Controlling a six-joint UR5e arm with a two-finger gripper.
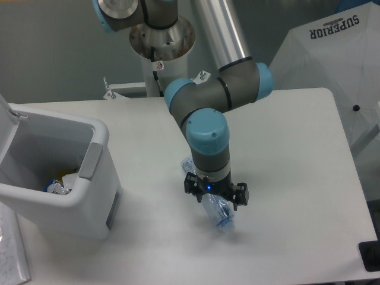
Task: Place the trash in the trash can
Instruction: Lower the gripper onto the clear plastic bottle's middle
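The trash, a clear crinkled plastic bottle [218, 212] with a white cap, lies on the white table, its cap end pointing toward the front right. My gripper [215, 193] hangs straight over the bottle's middle with its fingers spread open, one on each side of it. The arm's wrist hides the bottle's upper half. The trash can [89, 196], a white-grey bin with a grey latch panel, stands at the left with its lid open.
Inside the bin lie small blue-and-yellow scraps [59, 185]. The robot's base column [160, 53] rises at the back of the table. A white panel with printed lettering [332, 41] stands at the back right. A dark object [371, 255] sits at the front right edge.
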